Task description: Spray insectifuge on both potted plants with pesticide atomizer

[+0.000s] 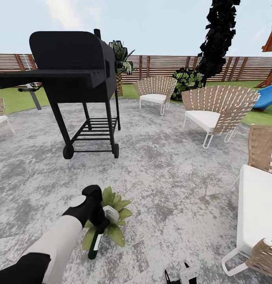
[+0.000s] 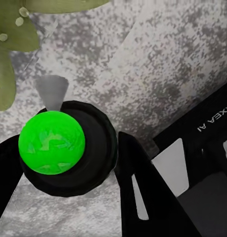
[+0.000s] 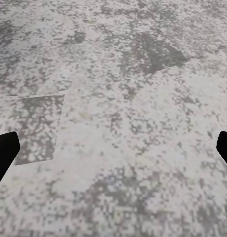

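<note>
Key relation: the pesticide atomizer is clamped in the left hand, close beside one potted plant; the leaves lie just beyond and below the hand, spreading to its far side in the head view.
Long axis: the bottle is seen to run from the white trigger head, up by the leaves, down to the dark base, which points toward the robot; it is tilted, not upright.
Nearer arm: left. The right hand is kept apart over bare paving, fingertips spread wide with nothing between them.
Left hand state: closed on the atomizer; in the left wrist view the bottle's round dark body is seen end-on between the two black fingers, with a bright green ball over it.
Spray: a faint grey cone is seen issuing toward the leaf; small pale droplets are noted on the leaf.
Judgement: spraying of this plant appears to be in hand; the coverage cannot be told.
Materials: leaves broad, pointed, matt green, in a rosette; pot hidden. Patio mottled grey, flat, stone-like. Atomizer slim, dark, smooth, with a white stripe.
Surroundings: black barrel grill well beyond the hand; woven chairs off to the right; slatted fence behind.
</note>
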Controlling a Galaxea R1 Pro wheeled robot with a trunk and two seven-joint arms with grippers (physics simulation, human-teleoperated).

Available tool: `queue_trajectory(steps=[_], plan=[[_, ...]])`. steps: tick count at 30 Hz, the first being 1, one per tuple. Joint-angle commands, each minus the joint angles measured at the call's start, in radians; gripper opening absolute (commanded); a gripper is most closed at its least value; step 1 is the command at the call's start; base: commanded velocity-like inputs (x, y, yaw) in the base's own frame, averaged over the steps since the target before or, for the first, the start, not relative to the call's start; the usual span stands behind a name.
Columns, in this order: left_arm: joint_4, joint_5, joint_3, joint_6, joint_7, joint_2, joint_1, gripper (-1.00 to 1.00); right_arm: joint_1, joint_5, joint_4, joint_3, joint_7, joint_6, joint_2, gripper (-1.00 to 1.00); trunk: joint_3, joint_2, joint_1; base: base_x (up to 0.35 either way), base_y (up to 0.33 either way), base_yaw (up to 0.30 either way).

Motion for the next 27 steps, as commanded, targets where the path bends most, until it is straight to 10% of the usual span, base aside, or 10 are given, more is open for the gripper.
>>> queue_trajectory(steps=[1,18,27], plan=[[0.000,-0.010,-0.002,0.010,-0.010,0.001,-0.002,-1.00,-0.001,0.011,0.001,0.002,-0.010,-0.001,0.000,1.00,-0.001,0.000,0.000,0.000,0.000,0.000],[0.005,-0.012,-0.005,0.005,-0.009,0.011,0.011,-1.00,-0.001,0.011,0.001,0.002,-0.010,-0.001,0.000,1.00,-0.001,0.000,0.000,-0.164,-0.020,0.000],[0.057,-0.086,0.002,0.005,-0.009,0.013,0.018,-1.00,-0.001,0.010,0.001,0.002,-0.010,-0.001,0.000,1.00,-0.001,0.000,0.000,-0.029,0.000,0.000]])
